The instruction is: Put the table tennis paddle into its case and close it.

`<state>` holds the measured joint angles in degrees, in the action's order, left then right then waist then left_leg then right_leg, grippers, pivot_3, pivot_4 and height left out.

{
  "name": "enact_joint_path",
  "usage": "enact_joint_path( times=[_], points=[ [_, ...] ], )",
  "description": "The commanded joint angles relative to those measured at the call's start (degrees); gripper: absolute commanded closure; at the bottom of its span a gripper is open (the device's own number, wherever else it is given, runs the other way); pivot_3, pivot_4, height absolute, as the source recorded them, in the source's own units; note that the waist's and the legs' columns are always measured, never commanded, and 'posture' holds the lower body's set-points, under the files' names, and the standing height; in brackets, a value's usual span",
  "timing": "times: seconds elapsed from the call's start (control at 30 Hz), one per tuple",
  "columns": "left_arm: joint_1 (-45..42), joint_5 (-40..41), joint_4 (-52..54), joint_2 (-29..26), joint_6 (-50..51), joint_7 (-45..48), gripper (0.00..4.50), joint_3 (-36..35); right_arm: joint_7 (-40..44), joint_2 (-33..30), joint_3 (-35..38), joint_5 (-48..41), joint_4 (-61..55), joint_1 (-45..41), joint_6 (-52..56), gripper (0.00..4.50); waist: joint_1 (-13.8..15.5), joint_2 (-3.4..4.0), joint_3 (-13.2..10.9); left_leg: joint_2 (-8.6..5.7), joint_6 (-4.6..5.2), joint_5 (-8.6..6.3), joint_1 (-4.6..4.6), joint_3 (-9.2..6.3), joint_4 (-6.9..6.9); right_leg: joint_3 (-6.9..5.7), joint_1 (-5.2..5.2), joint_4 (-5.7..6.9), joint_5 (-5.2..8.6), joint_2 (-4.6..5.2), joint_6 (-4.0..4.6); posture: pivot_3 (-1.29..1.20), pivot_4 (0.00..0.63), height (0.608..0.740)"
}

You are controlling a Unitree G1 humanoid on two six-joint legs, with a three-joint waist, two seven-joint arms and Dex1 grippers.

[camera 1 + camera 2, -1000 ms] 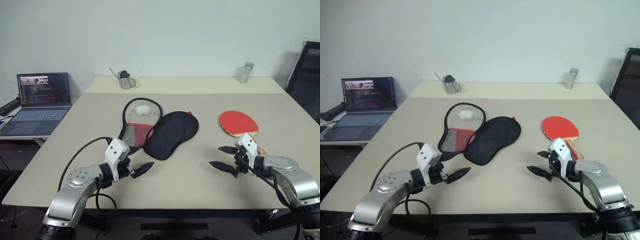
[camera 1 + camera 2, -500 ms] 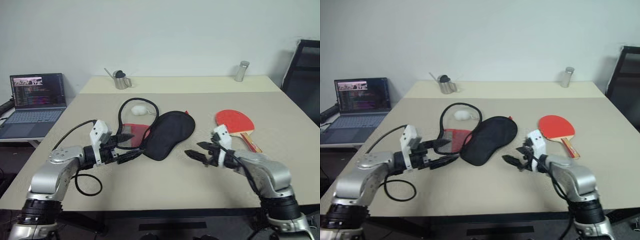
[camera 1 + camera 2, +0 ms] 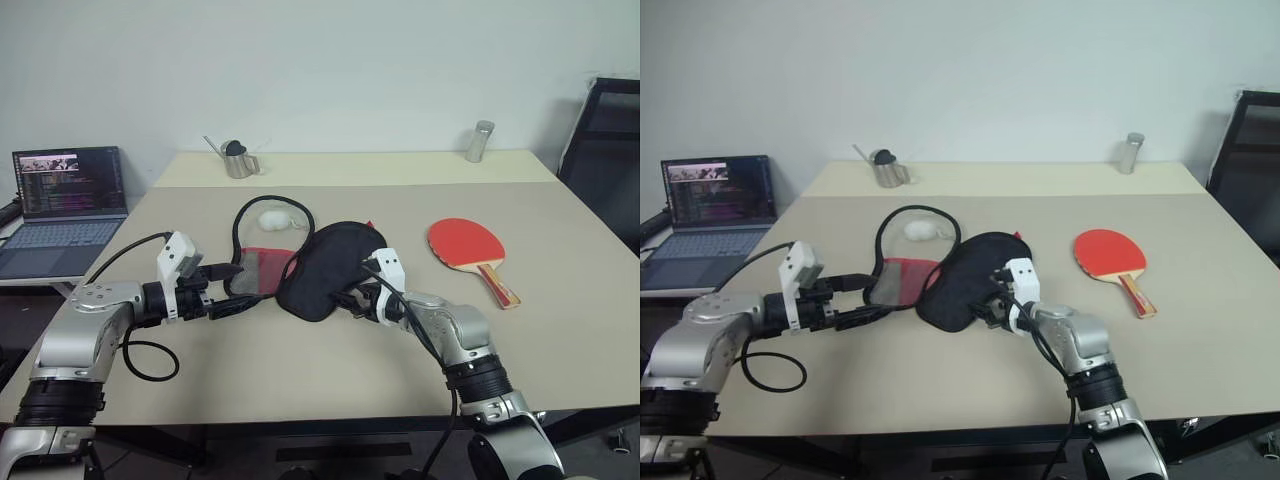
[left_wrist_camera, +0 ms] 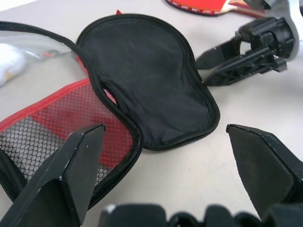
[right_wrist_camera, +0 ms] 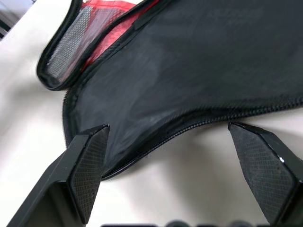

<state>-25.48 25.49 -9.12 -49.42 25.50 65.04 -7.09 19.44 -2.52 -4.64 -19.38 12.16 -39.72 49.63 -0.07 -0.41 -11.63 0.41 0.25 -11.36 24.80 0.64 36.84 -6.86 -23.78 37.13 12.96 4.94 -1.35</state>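
1. The case (image 3: 325, 268) lies unzipped at the centre of the head-camera frame on a beige table (image 3: 300, 370). Its black half spreads toward the right, and its red mesh half (image 3: 262, 270) folds out to the left.
2. The zipper rim (image 3: 243, 215) of the case curls up into a loop toward the upper middle of the frame, around a small white object (image 3: 273, 218) resting on the table.
3. The table tennis paddle (image 3: 465, 245) lies flat at right of centre, red face up, its handle pointing toward the lower right. It is well apart from the case and from both grippers.
4. The left gripper (image 3: 232, 295) sits at left of centre, its jaws spread wide and holding nothing. Its tips point at the near edge of the red mesh half.
5. The right gripper (image 3: 352, 298) sits just below the centre of the frame. Its jaws are wide apart and hold nothing, and they are right beside the lower edge of the black half. The right wrist view shows both fingers (image 5: 87, 163) flanking the zipper edge there.
6. A laptop (image 3: 60, 205) stands open on a side desk at the far left. A metal pitcher (image 3: 237, 160) and a shaker (image 3: 479, 141) stand along the far edge of the table, at upper left and upper right of centre.
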Motion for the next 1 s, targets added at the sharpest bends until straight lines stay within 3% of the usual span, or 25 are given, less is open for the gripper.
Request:
enact_joint_path(
  times=[0.03,0.33,0.43,0.8,1.0],
  points=[
    [-0.6,0.0,1.1,-1.4,-1.1,0.4,0.0,-2.0,1.0,2.1,-0.8,-0.3,-0.1,-1.8,-1.2,0.1,0.0,0.0,0.0,0.04,0.0,0.0,0.0,0.0,0.01,-0.01,-0.01,0.0,-0.02,-0.03,0.03,0.0,0.15,0.74],
    [-1.6,-0.8,0.7,-1.1,-1.7,0.6,0.0,-1.3,1.4,7.8,-2.7,-0.2,0.0,-4.3,-0.6,0.1,-0.1,-0.01,0.0,0.27,-0.01,0.0,0.02,0.1,0.0,0.12,-0.19,0.06,-0.06,-0.26,0.12,0.0,0.15,0.74],
    [-2.0,-1.0,0.7,-0.8,-2.0,0.7,0.0,-0.9,1.3,8.8,-3.4,0.7,0.9,-4.8,-1.5,0.69,-0.1,-0.02,0.0,0.27,-0.01,0.0,0.02,0.13,0.0,0.14,-0.21,0.07,-0.06,-0.26,0.12,0.0,0.15,0.74],
    [-1.6,-0.5,2.6,-0.4,-2.4,1.0,0.0,-1.2,-1.4,7.1,-0.2,1.7,2.4,-2.6,0.2,4.31,-0.1,-0.03,0.0,0.28,-0.02,0.0,0.02,0.19,-0.01,0.19,-0.25,0.09,-0.08,-0.28,0.16,0.0,0.15,0.74],
    [-1.8,0.8,6.2,1.0,-1.4,1.0,0.0,-0.3,-0.2,3.5,1.3,0.7,-1.2,0.1,5.2,4.41,0.0,-0.04,0.0,0.26,-0.02,0.0,0.02,0.26,0.0,0.26,-0.25,0.07,-0.11,-0.26,0.19,0.0,0.15,0.74]
  ],
)
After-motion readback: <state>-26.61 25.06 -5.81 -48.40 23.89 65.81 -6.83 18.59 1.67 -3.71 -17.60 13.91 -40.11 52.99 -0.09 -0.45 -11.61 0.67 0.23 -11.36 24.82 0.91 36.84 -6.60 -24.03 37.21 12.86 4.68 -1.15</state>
